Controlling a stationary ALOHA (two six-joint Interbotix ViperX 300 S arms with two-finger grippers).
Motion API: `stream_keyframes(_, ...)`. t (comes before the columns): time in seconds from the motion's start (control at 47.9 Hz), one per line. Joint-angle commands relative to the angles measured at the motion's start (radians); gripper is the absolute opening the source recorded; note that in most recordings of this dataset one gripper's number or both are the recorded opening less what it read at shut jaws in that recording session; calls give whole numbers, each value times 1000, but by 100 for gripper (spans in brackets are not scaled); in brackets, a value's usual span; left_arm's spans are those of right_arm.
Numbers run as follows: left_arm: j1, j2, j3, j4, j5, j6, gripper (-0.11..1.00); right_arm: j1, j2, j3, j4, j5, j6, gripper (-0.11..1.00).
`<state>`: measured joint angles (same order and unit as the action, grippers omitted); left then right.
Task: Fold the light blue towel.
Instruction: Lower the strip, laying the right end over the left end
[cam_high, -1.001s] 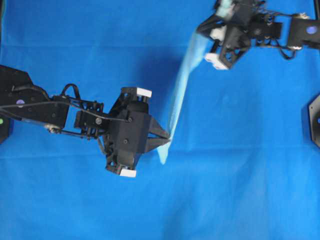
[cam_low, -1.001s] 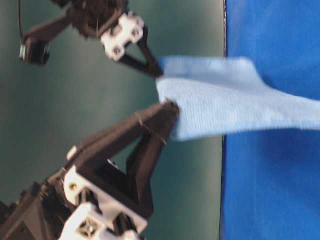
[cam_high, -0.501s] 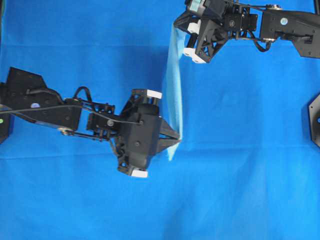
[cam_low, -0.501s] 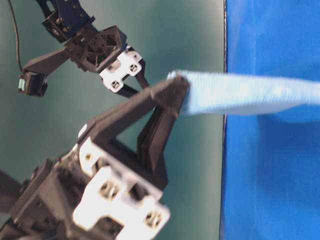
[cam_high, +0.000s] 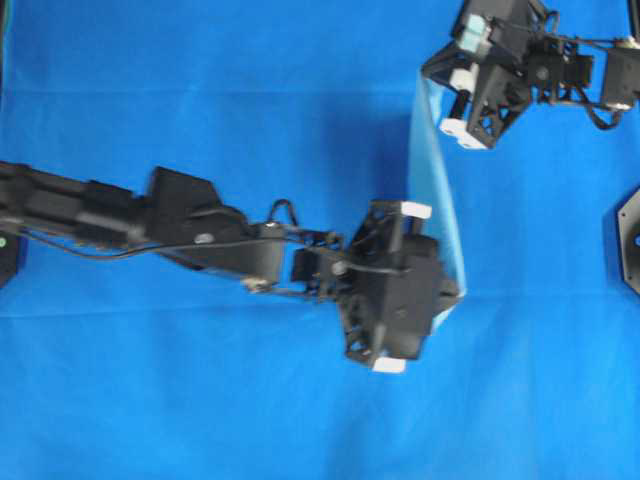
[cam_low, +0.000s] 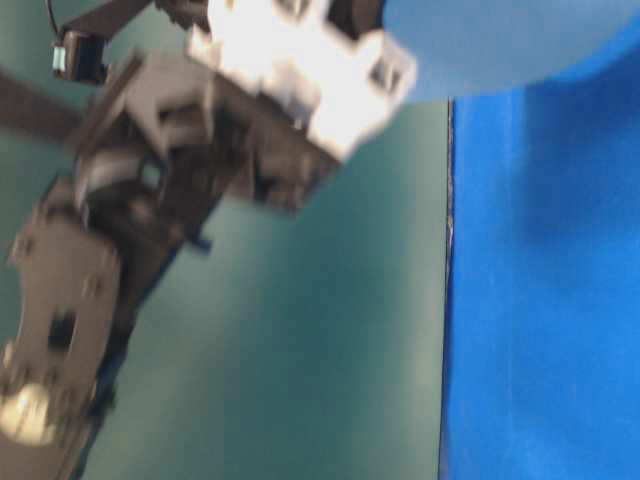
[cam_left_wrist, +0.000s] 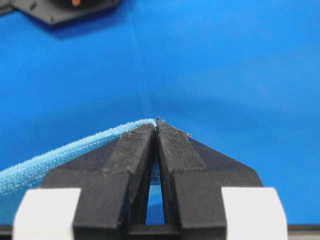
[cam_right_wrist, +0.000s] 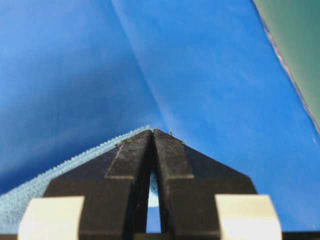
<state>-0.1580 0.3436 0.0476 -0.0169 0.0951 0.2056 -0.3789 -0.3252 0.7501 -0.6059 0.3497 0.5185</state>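
Note:
The light blue towel (cam_high: 432, 190) is held up above the table as a narrow strip stretched between my two grippers. My left gripper (cam_high: 458, 293) reaches across to the right of centre and is shut on the strip's near end. In the left wrist view its jaws (cam_left_wrist: 157, 123) pinch the towel's hem (cam_left_wrist: 50, 162). My right gripper (cam_high: 425, 78) at the top right is shut on the far end. The right wrist view shows the hem (cam_right_wrist: 50, 185) running left from the closed tips (cam_right_wrist: 153, 131). At table level the towel (cam_low: 490, 40) is a blurred pale patch at the top.
A royal-blue cloth (cam_high: 200, 120) covers the whole table. A black base plate (cam_high: 630, 240) sits at the right edge. The table-level view shows the table's edge (cam_low: 448, 300) against a green wall (cam_low: 300, 350), with the blurred left arm (cam_low: 150, 200) close to the camera.
Both grippers have moved to the right, carrying the stretched towel with them. The left arm has reached much further across the table. Both stay shut on the towel.

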Motion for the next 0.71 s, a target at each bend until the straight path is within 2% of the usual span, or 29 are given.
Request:
stream_keyframes(0.0,-34,5,-71,-3,-9,3,2,-60,-25,-6,-8,12,-2,2)
stream_keyframes(0.167,-21,-3,-15,-3,-3,-29,2,-60,23,-15,-8,-23,-3,2)
stream_keyframes(0.229,-17,-26,41,-3,-14,-61,2,-60,55,-25,-8,-64,-2,2)
stream_keyframes(0.438,-29,-92,202,-5,-46,-103,2,-54,202,-103,-6,-195,3,2)
stream_keyframes(0.688,-35,-169,383,-5,-46,-201,2,-34,314,-187,-6,-209,2,2)
